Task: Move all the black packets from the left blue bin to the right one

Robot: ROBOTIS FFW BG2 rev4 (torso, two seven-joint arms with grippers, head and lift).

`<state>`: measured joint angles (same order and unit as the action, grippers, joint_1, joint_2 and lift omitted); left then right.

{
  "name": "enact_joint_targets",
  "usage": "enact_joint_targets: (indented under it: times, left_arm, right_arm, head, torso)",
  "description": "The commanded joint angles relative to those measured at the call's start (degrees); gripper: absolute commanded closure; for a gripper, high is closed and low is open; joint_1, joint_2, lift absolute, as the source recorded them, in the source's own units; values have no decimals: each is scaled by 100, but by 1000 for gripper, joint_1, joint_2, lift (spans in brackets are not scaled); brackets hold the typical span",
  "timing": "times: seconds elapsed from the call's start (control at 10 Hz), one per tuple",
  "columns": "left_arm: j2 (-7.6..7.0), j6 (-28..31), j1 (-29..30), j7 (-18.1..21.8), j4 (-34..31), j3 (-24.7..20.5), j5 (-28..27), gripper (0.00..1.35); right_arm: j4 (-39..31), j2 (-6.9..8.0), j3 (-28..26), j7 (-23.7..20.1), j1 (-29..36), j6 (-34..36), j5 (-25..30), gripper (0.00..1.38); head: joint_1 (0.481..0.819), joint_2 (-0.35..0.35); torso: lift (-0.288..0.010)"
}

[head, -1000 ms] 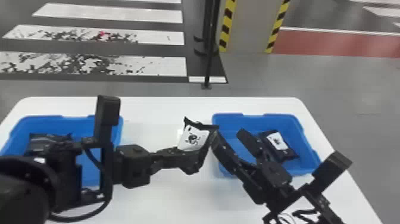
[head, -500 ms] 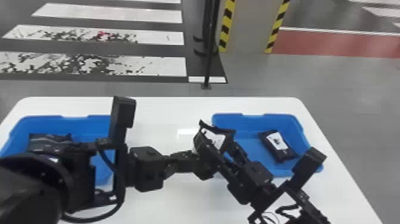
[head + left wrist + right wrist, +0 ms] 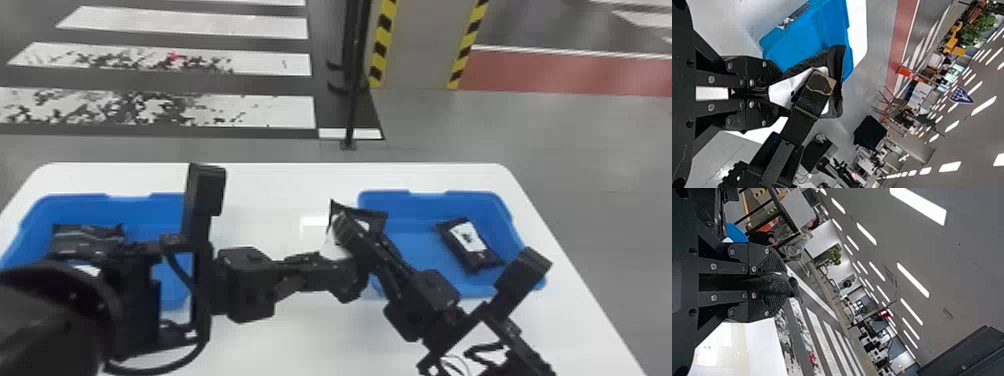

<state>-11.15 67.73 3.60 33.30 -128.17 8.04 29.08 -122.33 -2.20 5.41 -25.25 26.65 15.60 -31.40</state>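
Between the two bins, my left gripper (image 3: 350, 267) is shut on a black packet with a white label (image 3: 334, 248). My right gripper (image 3: 346, 231) is on the same packet from the other side, its fingers crossing the label. In the left wrist view, the packet (image 3: 838, 84) spreads out from my left gripper (image 3: 777, 93). The right wrist view has my right gripper (image 3: 783, 284) closed, with black packet material (image 3: 768, 284) between its fingers. Dark packets (image 3: 82, 239) lie in the left blue bin (image 3: 145, 202), partly behind the left arm. One labelled packet (image 3: 470, 245) rests in the right blue bin (image 3: 415, 220).
Both bins stand on a white table (image 3: 270, 185). The left arm spans the left bin's near right side, and the right arm crosses the right bin's near left corner. A thin black post (image 3: 354, 100) stands on the floor beyond the table.
The right gripper has moved left and away from the right bin onto the held packet, and has closed on it. The left gripper shifted slightly right with the packet.
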Motion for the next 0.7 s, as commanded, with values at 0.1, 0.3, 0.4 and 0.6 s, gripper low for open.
enact_joint_targets:
  times: [0.1, 0.3, 0.4, 0.6]
  left_arm:
    - [105, -122, 301, -16, -14, -393, 74, 67]
    - [69, -150, 526, 1, -169, -610, 74, 165]
    - [61, -150, 694, 10, -296, -781, 86, 176]
    - [78, -108, 1046, 10, -521, -1204, 86, 176]
  right_arm:
    - [230, -18, -221, 11, -204, 0, 21, 1279]
    - [596, -158, -564, 11, -654, -42, 386, 1279]
    - [877, -220, -758, 11, -921, -42, 581, 1279]
    - [1552, -273, -1283, 11, -1413, -42, 1141, 1273]
  head:
    - [695, -90]
    - [695, -96]
    - [695, -109]
    - [695, -137]
  torso:
    - [-140]
    - [-140]
    - [-140]
    - [-140]
